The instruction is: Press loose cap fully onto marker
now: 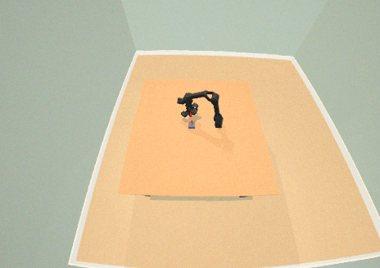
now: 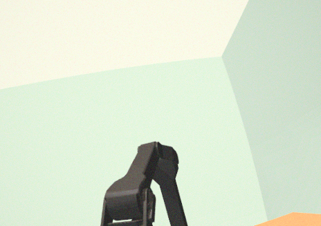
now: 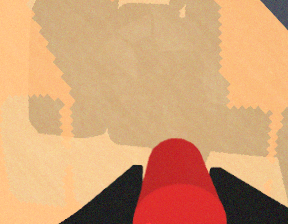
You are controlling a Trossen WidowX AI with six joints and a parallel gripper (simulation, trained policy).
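The red cap [image 3: 179, 207] [image 1: 191, 115] stands upright between the fingertips in the wrist view, its top toward the camera. My gripper [image 3: 175, 176] [image 1: 189, 114] is shut on the cap, with one black finger against each side. The grey holder block [image 1: 192, 126] is on the table just in front of the gripper in the top view. A corner of the block [image 3: 283, 11] shows at the top right of the wrist view. The marker [image 1: 192, 122] stands in the block and shows as a small red shape. The marker is out of the wrist view. The exterior view does not show the gripper, cap or block.
The arm [image 1: 206, 93] [image 2: 138, 179] arches over from its base [image 1: 219, 122] to the right of the block. The table [image 1: 196, 167] carries the arm's shadow. A table corner [image 2: 294, 220] shows at the lower right in the exterior view.
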